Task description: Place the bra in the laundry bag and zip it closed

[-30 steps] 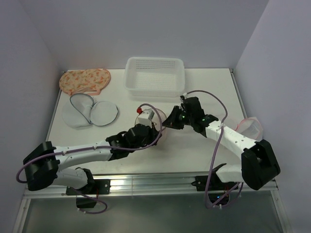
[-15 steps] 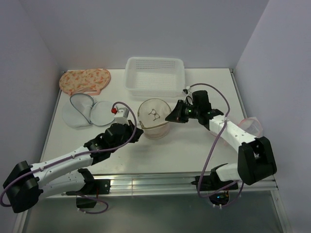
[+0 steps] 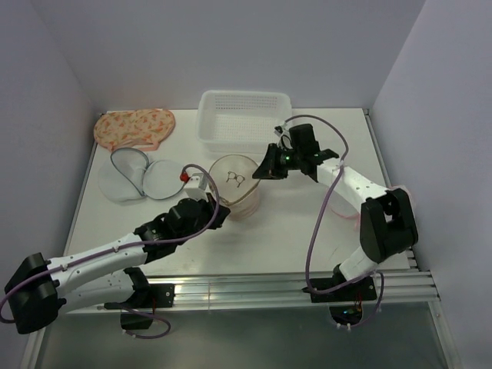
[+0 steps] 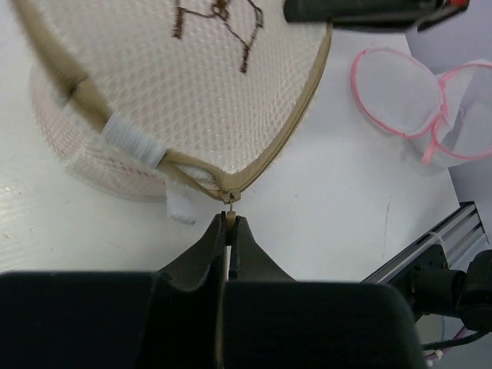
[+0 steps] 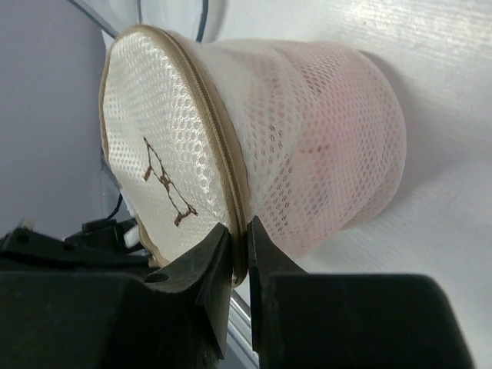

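Left wrist view: the left gripper [image 4: 229,231] is pinching the zip pull [image 4: 228,198] on the laundry bag [image 4: 192,84], mid-tabletop [image 3: 307,223]. The right gripper [image 5: 240,246] is clamping the opposite rim, and the unzipped gap appears to run left of the pull.

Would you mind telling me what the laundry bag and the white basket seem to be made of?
The laundry bag: soft translucent white mesh fabric, open weave visible, with a tan cloth-like zip rim. The basket: probably rigid white plastic, judging by its moulded perforated walls.
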### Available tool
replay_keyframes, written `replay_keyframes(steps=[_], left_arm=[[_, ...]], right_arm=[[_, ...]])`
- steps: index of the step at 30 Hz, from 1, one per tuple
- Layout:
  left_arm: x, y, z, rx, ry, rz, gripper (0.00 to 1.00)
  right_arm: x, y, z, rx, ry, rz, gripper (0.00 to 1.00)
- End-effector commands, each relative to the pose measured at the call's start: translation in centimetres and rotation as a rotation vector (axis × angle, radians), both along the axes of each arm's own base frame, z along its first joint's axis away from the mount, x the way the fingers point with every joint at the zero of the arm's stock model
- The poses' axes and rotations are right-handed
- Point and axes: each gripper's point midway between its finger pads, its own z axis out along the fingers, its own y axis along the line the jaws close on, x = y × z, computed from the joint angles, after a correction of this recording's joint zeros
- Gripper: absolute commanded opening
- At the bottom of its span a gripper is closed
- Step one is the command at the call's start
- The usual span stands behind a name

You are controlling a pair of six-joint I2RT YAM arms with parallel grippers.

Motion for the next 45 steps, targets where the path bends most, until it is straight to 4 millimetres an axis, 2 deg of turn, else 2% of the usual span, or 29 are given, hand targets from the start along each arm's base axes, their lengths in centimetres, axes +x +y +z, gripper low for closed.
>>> replay_keyframes(steps=[1,2,4,5,7,8,9,10,11,12,14,20,22,24,30,32,34,40,44,45], left_arm=[[-0.3,-1.0,0.6,0.040,-0.020,-0.012,0.00],[-0.3,-1.5,0.8,0.032,-0.021,-0.019,0.00],[-0.2,-2.5,1.1,0.023,-0.021,-0.034,0.00],[0.1,-3.1,2.0,0.006,-0.031,-0.035,0.00],[0.5,-3.7,1.8,0.019,-0.024,-0.034,0.00],[0.6,-4.0,1.8,0.023,-0.025,-0.035,0.00],[0.9,-4.4,2.5,0.015,-0.031,-0.037,0.00],[1.0,-4.7,2.2,0.025,-0.026,-0.041,0.00],[1.2,-5.1,2.6,0.019,-0.030,-0.042,0.00],[1.3,-5.3,2.7,0.019,-0.028,-0.045,0.00],[1.6,-5.9,2.7,0.020,-0.026,-0.048,0.00],[2.0,-7.0,2.8,0.026,-0.020,-0.059,0.00],[2.1,-7.2,2.7,0.029,-0.019,-0.063,0.00],[2.2,-7.3,2.7,0.027,-0.018,-0.064,0.00],[2.1,-7.3,2.6,0.026,-0.015,-0.066,0.00],[2.1,-7.3,2.5,0.029,-0.012,-0.067,0.00],[2.0,-7.3,2.6,0.030,-0.013,-0.069,0.00],[1.8,-6.6,2.2,0.053,-0.003,-0.060,0.00],[1.4,-5.2,1.2,0.077,0.018,-0.037,0.00],[1.3,-4.9,1.5,0.069,0.016,-0.031,0.00]], right_arm=[[4.0,0.1,2.5,-0.090,-0.153,-0.065,0.18],[4.4,0.7,3.7,-0.087,-0.177,-0.061,0.20],[4.1,2.0,3.7,-0.124,-0.183,-0.053,0.25],[3.9,2.3,3.9,-0.142,-0.179,-0.057,0.34],[3.5,2.4,4.1,-0.184,-0.193,-0.079,0.47],[3.0,2.1,3.7,-0.203,-0.171,-0.096,0.58],[2.5,1.8,4.4,-0.205,-0.183,-0.110,0.61],[2.1,1.7,4.7,-0.212,-0.188,-0.126,0.63],[1.4,1.2,4.1,-0.221,-0.170,-0.136,0.66],[0.8,0.9,5.3,-0.207,-0.193,-0.150,0.66],[-0.6,0.0,5.4,-0.203,-0.190,-0.182,0.68],[-4.0,0.1,3.7,-0.163,-0.138,-0.187,0.67],[-4.2,0.5,3.8,-0.136,-0.134,-0.202,0.66],[-4.7,0.9,2.9,-0.126,-0.111,-0.193,0.63],[-4.2,2.1,1.3,-0.094,-0.064,-0.206,0.57],[-4.0,2.3,0.7,-0.092,-0.050,-0.209,0.49],[-3.8,2.3,0.3,-0.098,-0.044,-0.212,0.46],[-2.9,2.3,-0.3,-0.118,-0.041,-0.225,0.14],[-2.3,1.6,-0.7,-0.131,-0.036,-0.237,0.05],[-2.2,1.4,-0.7,-0.132,-0.038,-0.239,0.04]])
